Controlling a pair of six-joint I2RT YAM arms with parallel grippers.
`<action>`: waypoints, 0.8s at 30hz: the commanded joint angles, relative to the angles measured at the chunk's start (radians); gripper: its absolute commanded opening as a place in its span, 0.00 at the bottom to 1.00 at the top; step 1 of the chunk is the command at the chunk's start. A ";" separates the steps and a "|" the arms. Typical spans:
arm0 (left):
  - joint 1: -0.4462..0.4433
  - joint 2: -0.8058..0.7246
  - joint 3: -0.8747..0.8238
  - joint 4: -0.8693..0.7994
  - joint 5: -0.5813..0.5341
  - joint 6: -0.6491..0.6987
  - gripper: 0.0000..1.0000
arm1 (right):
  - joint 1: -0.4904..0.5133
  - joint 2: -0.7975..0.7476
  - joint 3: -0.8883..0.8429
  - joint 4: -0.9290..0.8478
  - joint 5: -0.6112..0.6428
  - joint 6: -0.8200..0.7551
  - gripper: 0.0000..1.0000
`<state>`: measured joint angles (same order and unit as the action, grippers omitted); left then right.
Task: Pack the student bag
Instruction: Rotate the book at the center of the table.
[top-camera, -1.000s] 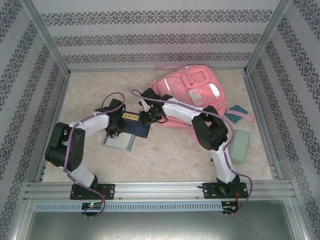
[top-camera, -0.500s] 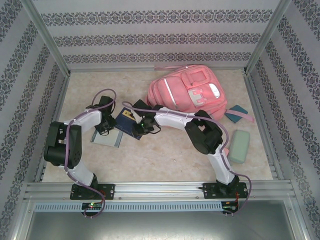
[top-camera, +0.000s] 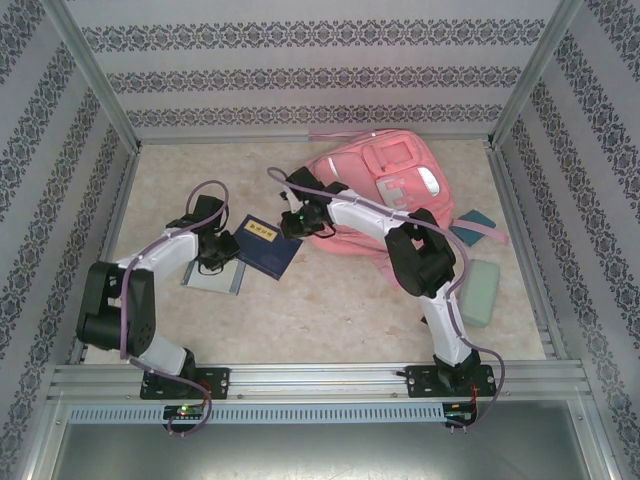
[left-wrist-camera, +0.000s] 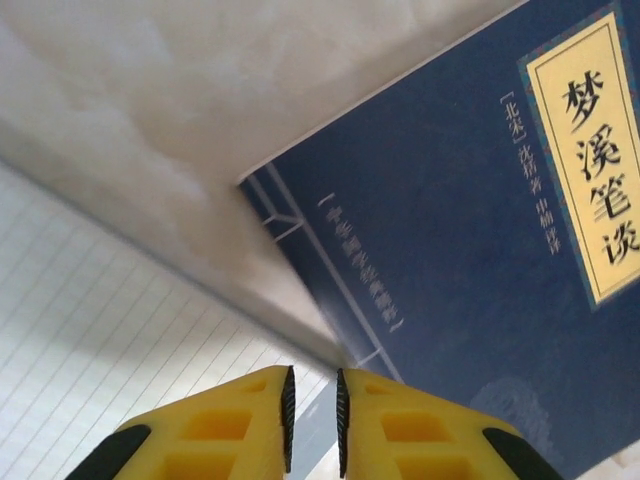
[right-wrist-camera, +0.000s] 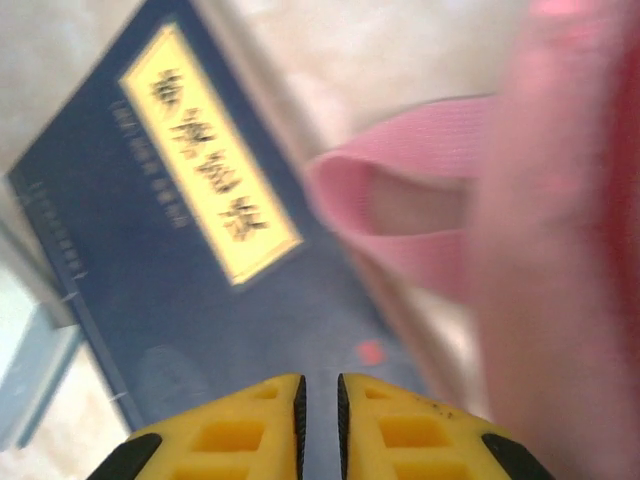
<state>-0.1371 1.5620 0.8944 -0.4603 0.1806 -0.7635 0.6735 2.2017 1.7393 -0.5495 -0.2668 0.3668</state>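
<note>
Student bag lies flat at the far right of the bench, front pockets up, with a pink strap trailing across a teal item on its right. Near that, a pale green case rests towards the front. At the bag's left edge hangs the right gripper, nearly closed with a thin slit and nothing held. In the blurred right wrist view a strap loop seems to lie against a blue book. The left gripper, also nearly closed and empty, hovers where the book overlaps a lined notebook.
</note>
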 joint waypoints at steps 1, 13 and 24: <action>-0.008 0.091 0.056 0.066 0.021 -0.024 0.19 | -0.004 0.039 0.011 -0.047 0.034 -0.042 0.19; -0.007 0.361 0.274 0.011 -0.048 0.013 0.15 | 0.083 0.061 -0.065 -0.014 0.015 0.011 0.19; -0.004 0.376 0.395 -0.058 -0.050 0.076 0.18 | 0.111 0.027 -0.032 -0.020 0.002 0.053 0.20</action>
<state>-0.1375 1.9682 1.3113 -0.4305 0.1532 -0.7250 0.7948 2.2341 1.6928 -0.5228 -0.2638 0.3985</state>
